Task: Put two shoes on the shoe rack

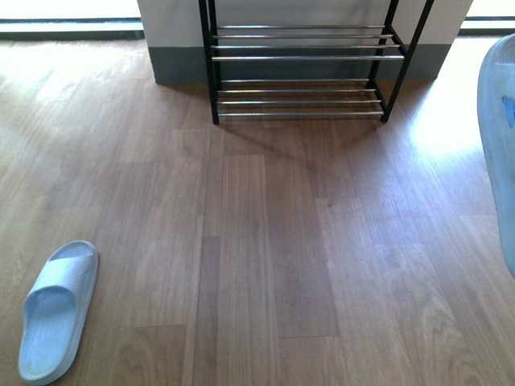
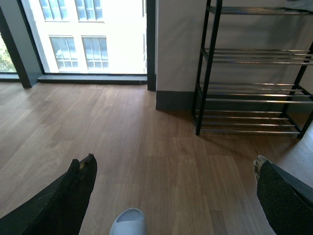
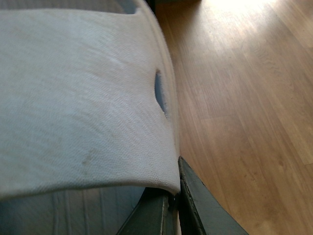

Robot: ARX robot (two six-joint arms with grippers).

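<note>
Right tool [image 3: 175, 190] is clamping the second slide [image 3: 73, 98], holding it raised. Left tool [image 2: 173, 164] is hanging with fingers apart over the first slide [image 1: 56, 310], which is lying on the floor [image 1: 265, 241], well apart from the shoe rack [image 1: 302, 56].

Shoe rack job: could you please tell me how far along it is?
Nothing done: the rack shows no shoes in the front view. In hand: the right jaws grip one slide, raised. Remaining: racking it, then the other slide on the floor below the open left jaws.
</note>
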